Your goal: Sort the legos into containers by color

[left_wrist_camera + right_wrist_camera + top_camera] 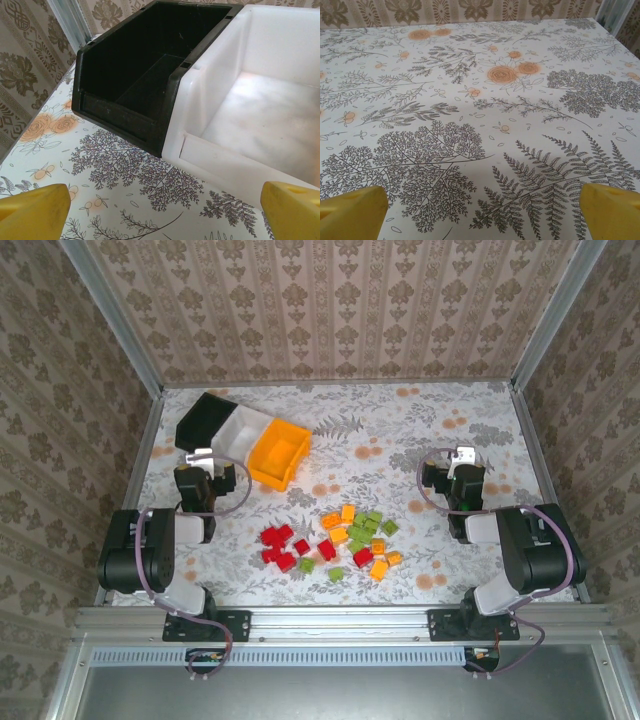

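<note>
Left fingers (31,212) and right fingers (350,214) stand apart, empty; I see small red, orange, green plastic bricks (327,550) scattered on the worktop (440,430).

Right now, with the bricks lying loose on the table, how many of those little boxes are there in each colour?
Black bin: 1
White bin: 1
Orange-yellow bin: 1
Total: 3
</note>
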